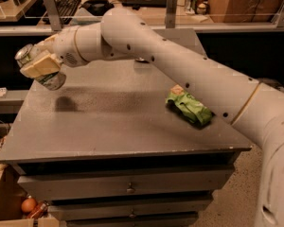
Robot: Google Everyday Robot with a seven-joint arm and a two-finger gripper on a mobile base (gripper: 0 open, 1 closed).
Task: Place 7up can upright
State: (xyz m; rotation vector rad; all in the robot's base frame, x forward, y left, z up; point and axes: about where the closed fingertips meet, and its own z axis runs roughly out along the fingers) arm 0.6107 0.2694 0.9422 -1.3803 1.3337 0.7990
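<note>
The 7up can (51,80) is a pale silvery can with a silver top. It is held tilted in the air at the left edge of the grey table (118,126), its shadow on the tabletop just below. My gripper (38,65) is shut on the can, its tan fingers (41,66) clasping the can's upper body. My white arm reaches in from the lower right across the table.
A green snack bag (189,109) lies on the right part of the table. The table has drawers (128,188) in front. Behind is a shelf rail with a keyboard (66,4) and boxes. Items lie in a cardboard box at lower left.
</note>
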